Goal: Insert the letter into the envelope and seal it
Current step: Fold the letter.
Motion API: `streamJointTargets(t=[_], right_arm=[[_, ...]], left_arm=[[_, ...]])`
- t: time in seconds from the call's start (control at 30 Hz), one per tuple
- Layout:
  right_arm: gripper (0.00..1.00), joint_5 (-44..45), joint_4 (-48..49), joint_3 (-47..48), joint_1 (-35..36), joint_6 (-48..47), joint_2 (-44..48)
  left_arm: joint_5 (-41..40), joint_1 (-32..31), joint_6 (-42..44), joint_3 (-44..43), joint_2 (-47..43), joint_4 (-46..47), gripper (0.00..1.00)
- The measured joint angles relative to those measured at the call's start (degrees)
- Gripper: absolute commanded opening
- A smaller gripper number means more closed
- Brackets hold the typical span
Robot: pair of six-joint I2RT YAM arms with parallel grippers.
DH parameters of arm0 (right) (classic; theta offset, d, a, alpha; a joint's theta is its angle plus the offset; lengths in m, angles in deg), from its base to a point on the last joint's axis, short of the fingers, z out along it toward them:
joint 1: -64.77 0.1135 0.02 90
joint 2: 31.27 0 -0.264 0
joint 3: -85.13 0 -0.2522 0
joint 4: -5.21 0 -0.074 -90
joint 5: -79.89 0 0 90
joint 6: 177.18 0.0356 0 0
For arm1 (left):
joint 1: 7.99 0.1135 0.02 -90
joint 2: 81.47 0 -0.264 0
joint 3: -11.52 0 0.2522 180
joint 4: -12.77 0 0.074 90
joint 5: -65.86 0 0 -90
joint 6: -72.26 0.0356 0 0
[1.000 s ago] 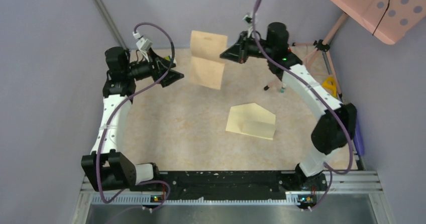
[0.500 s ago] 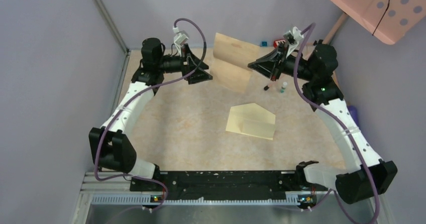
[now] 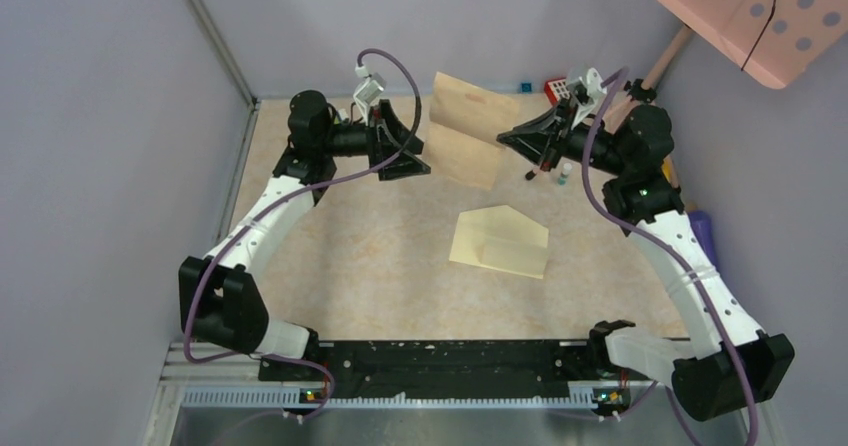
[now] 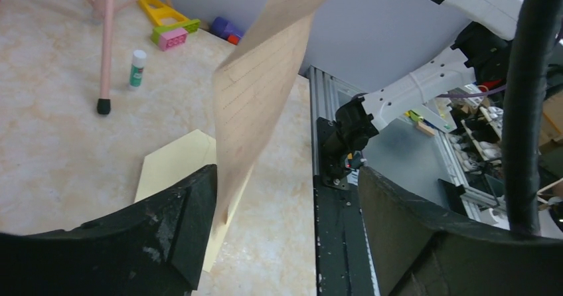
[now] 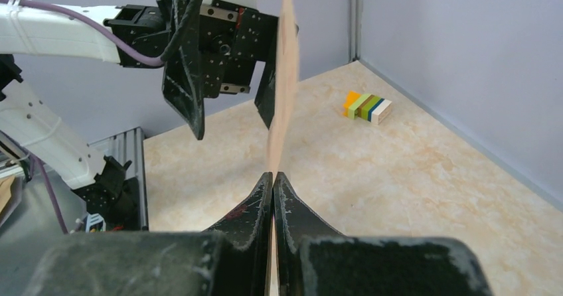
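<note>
The letter is a tan lined sheet with a fold, hanging in the air at the back of the table. My right gripper is shut on its right edge; in the right wrist view the sheet rises edge-on from the shut fingertips. My left gripper stands open at the sheet's left edge. In the left wrist view the letter hangs just inside one finger of that gripper. The pale yellow envelope lies flat on the table, flap open, empty.
A glue stick and a pink tripod leg stand at the back right, with toy bricks near the wall. A row of coloured blocks lies in the back corner. Grey walls close in three sides.
Both grippers have shifted right; the letter went with the right one and now hangs higher and tilted. The left gripper has come up to the sheet's edge, its jaws slightly narrower.
</note>
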Motion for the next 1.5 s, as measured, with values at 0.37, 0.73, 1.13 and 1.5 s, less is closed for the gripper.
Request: streamJointTargets(t=[0.37, 0.73, 1.13, 1.5], right_arm=[[0.00, 1.4, 1.4, -0.9, 0.0, -2.4, 1.9], [0.73, -5.2, 0.9, -2.3, -0.2, -6.7, 3.1], [0.87, -4.5, 4.6, -2.6, -1.9, -0.3, 3.0], [0.92, -2.5, 38.9, -20.3, -2.1, 21.3, -6.0]], left_arm=[[1.7, -1.9, -1.6, 1.2, -0.5, 1.7, 0.00], [-1.0, -0.9, 1.5, 0.1, -0.5, -1.5, 0.00], [-2.6, 0.0, 27.1, -6.1, -4.3, -26.9, 0.00], [0.4, 0.0, 21.7, -3.5, -5.7, -20.2, 0.00]])
